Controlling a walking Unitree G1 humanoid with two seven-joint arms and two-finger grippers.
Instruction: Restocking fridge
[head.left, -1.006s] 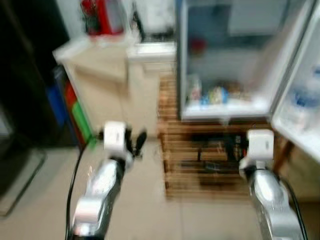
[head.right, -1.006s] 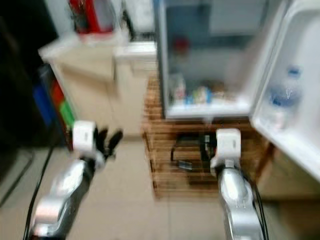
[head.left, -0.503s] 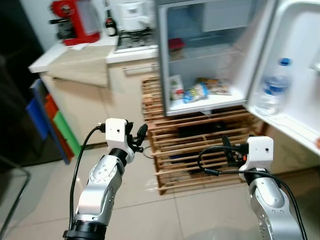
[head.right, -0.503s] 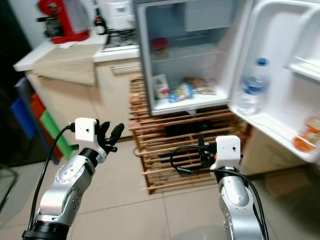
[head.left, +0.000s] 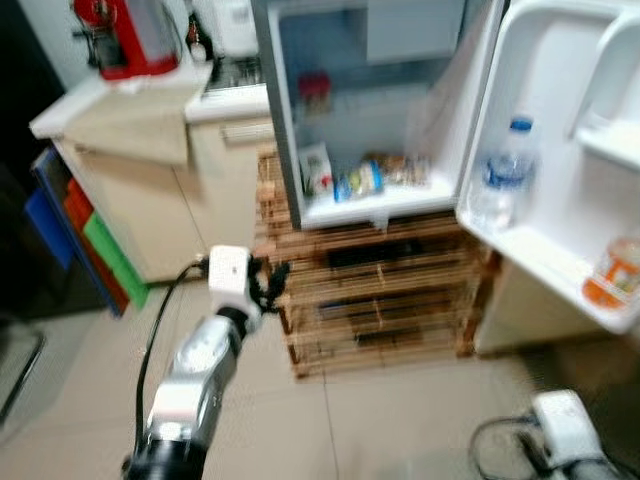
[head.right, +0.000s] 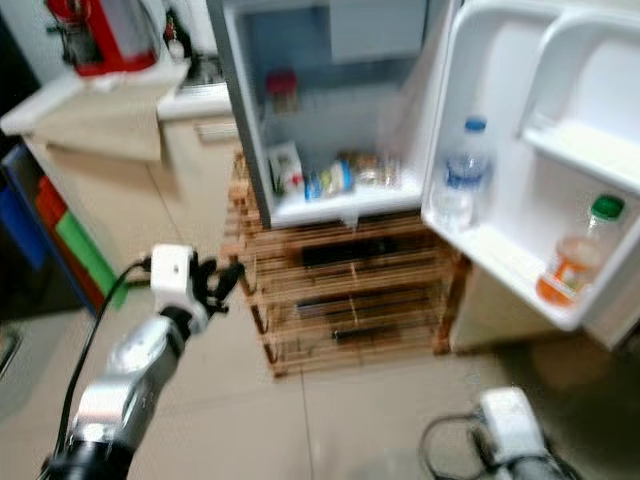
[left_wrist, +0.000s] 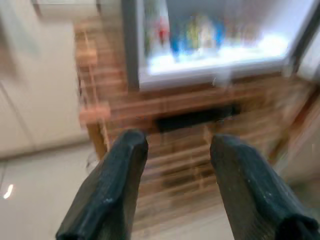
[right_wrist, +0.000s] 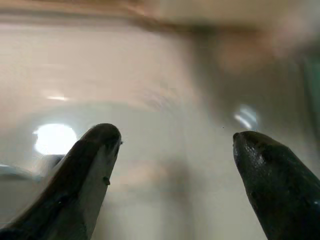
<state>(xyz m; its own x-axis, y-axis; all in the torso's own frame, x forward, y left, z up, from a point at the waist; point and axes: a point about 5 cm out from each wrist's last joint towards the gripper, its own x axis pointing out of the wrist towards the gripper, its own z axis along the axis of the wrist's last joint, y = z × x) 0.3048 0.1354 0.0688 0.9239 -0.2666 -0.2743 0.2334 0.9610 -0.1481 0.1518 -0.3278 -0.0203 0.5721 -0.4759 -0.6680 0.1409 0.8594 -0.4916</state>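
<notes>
The small fridge (head.left: 283, 120) stands open on a wooden slatted rack (head.left: 380, 290). Several packets (head.left: 345, 178) lie on its lower shelf and a red-lidded jar (head.left: 313, 92) stands on the shelf above. In the open door (head.right: 505, 130) at the right stand a water bottle (head.right: 462, 175) and an orange drink bottle (head.right: 575, 262). My left gripper (head.left: 270, 282) is raised before the rack's left end, open and empty; in the left wrist view it (left_wrist: 177, 142) points at the rack and lower shelf. My right arm (head.left: 565, 430) hangs low at the bottom right. In the right wrist view the right gripper (right_wrist: 175, 135) is open over floor tiles.
A beige counter (head.left: 120, 110) with a red coffee machine (head.left: 125, 40) stands left of the fridge. Blue, red and green panels (head.left: 85, 235) lean beside it. Pale tiled floor (head.left: 380, 420) stretches in front of the rack. A cable loops by the right arm.
The view has swung right, so more of the fridge door shows. My right arm has dropped from beside the rack to the bottom right corner. The left arm stays raised.
</notes>
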